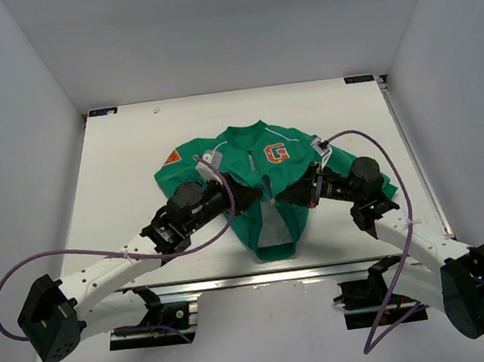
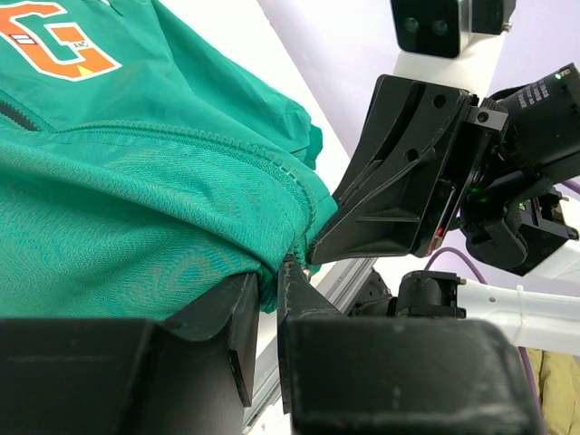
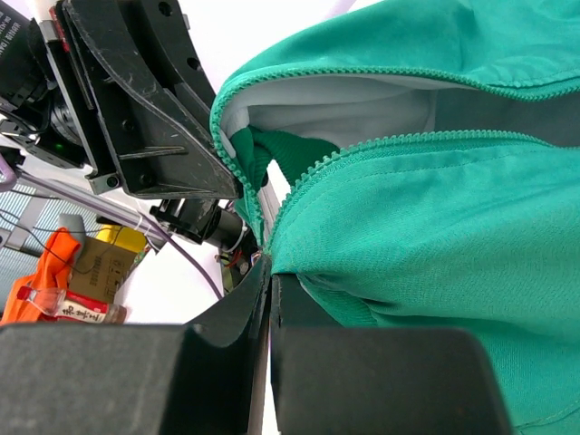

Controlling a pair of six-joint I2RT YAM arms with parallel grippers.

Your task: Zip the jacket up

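Observation:
The green jacket (image 1: 249, 167) lies on the table with its collar at the far side. An orange G patch (image 1: 275, 153) is on the chest and an orange triangle (image 1: 170, 158) on the sleeve. The zip is open over the lower front and shows grey lining (image 3: 344, 113) between two rows of teeth. My left gripper (image 1: 257, 197) is shut on the jacket's left front edge (image 2: 268, 276). My right gripper (image 1: 285, 197) is shut on the right front edge by the zip teeth (image 3: 272, 267). The two grippers face each other closely. The hem (image 1: 276, 249) droops toward me.
The white table (image 1: 119, 177) ends at an aluminium rail (image 1: 236, 280) along the near edge. White walls enclose the left, right and far sides. Purple cables (image 1: 24, 267) loop from both arms. Orange and yellow packages (image 3: 63, 272) lie off the table.

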